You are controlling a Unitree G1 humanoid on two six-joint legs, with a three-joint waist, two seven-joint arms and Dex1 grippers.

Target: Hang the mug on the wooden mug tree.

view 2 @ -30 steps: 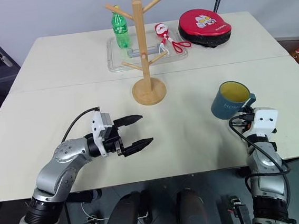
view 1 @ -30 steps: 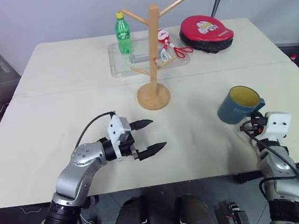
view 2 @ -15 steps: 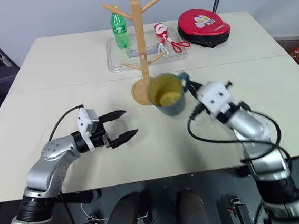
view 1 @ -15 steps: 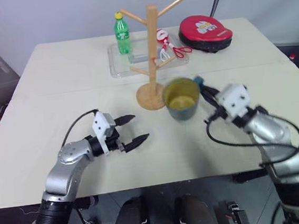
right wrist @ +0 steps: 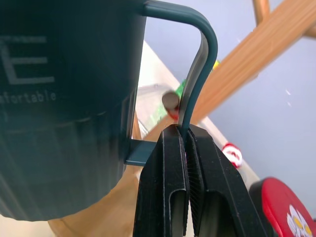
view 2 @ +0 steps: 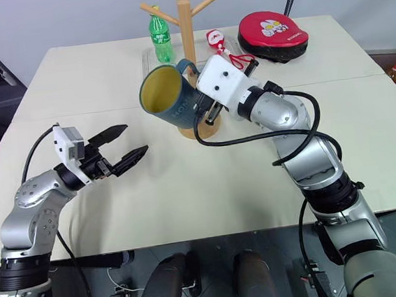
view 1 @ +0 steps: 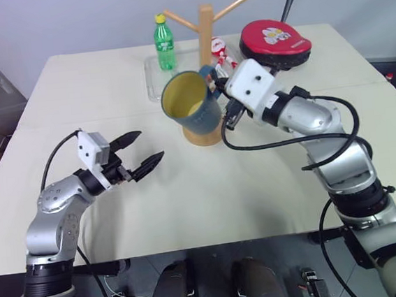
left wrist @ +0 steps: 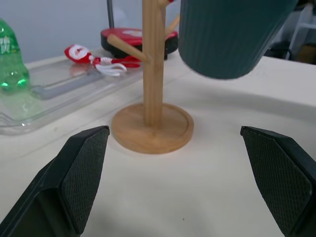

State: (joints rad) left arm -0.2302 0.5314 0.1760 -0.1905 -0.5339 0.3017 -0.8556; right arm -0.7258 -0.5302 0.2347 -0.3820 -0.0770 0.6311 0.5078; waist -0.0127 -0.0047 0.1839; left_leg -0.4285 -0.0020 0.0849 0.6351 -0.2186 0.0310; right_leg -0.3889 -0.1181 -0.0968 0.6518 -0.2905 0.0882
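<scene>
Right claw (right wrist: 185,143) pinches the mug (view 2: 169,102) by its loop handle, mug tipped sideways, airborne just in front of the wooden mug tree (view 2: 186,23); nearest peg sits just behind the handle. Left claw (view 2: 124,145) spread, empty, well apart.

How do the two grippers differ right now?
The right gripper is shut on the mug's handle, holding it up in the air beside the wooden mug tree. The left gripper is open and empty. The right is raised at the tree; the left hangs low over the table, off to the side. Both have two black fingers.
</scene>
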